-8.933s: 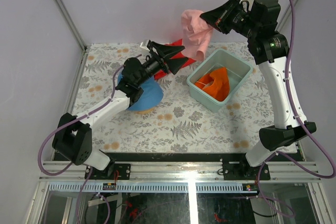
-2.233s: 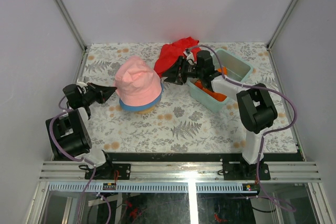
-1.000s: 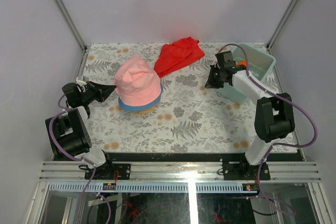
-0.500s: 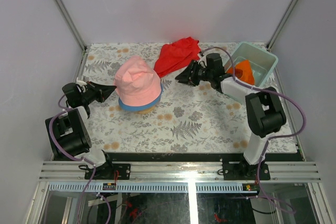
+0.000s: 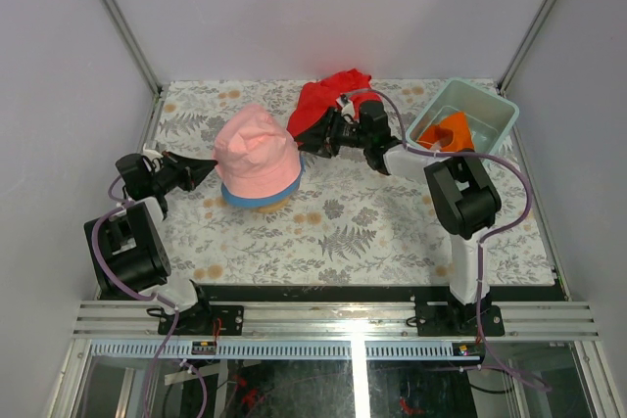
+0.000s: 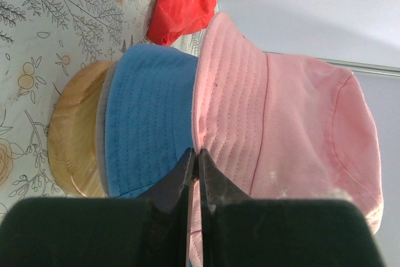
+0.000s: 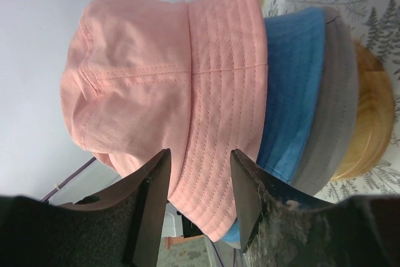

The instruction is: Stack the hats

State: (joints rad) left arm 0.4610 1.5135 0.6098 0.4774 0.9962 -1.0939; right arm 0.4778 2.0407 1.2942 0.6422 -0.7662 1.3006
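1. The left gripper [image 5: 207,169] lies low over the table [image 5: 333,232], clenched tight with the edge of the pink brim caught between its fingers. Its tips point at the edge of the stack, where the pink brim meets the blue one.
2. Directly ahead of those tips sits the stack. The pink hat [image 5: 257,149] is on top, crown up. The blue hat [image 6: 150,136] is under it. The grey hat [image 7: 334,114] is lowest, showing only a thin band of brim. All three sit on a round wooden stand [image 6: 69,139].
3. The right gripper [image 5: 306,136] is on the far side of the stack, facing the left one. Its fingers are released and apart and hold nothing. The pink brim is just in front of them.
4. The orange hat [image 5: 449,131] lies crumpled in a teal bin [image 5: 495,108], well behind the right gripper and off the stack.
5. A red cloth [image 5: 333,95] lies on the table just beyond the right gripper, on its far side.
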